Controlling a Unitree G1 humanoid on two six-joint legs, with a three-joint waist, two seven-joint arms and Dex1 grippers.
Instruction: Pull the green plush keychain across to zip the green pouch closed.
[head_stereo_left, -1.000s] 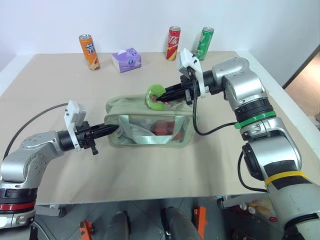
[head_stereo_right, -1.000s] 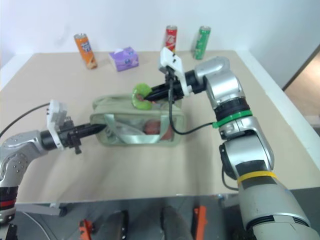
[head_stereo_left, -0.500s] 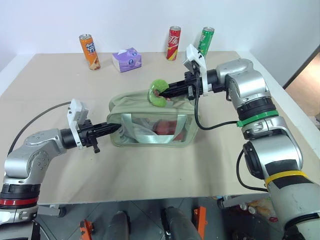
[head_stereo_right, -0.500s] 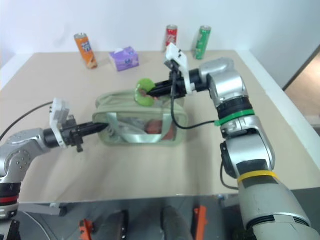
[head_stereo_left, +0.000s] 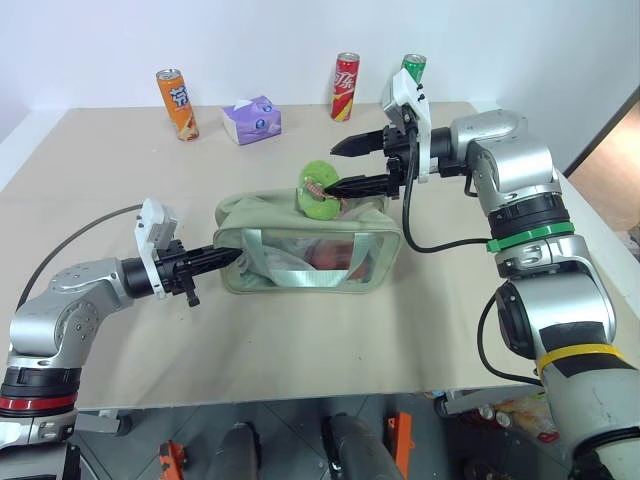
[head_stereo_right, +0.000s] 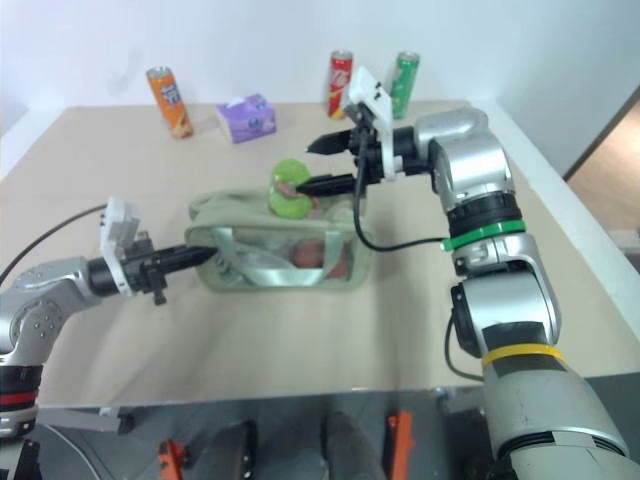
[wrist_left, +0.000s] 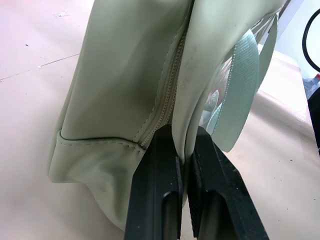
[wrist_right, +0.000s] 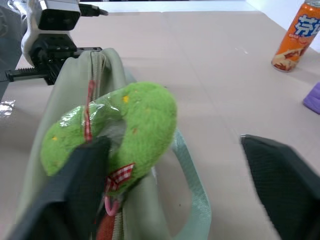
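Right wrist view: fuzzy lime-green plush keychain (wrist_right: 120, 125) atop sage-green pouch (wrist_right: 65, 125).

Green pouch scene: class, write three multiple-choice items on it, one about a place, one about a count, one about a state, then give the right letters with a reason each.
1. Where is the green plush keychain?
A. on top of the green pouch
B. beside the purple tissue pack
C. at the table's near edge

2. How many drink cans stand at the far side of the table?
A. one
B. three
C. five

3. How is the right gripper set?
A. shut on a can
B. shut on the pouch's strap
C. open

Answers:
1 A, the keychain rests on the pouch's top by the zipper.
2 B, an orange can, a red can and a green can stand there.
3 C, its two black fingers stand wide apart, while the left gripper pinches the pouch's end.
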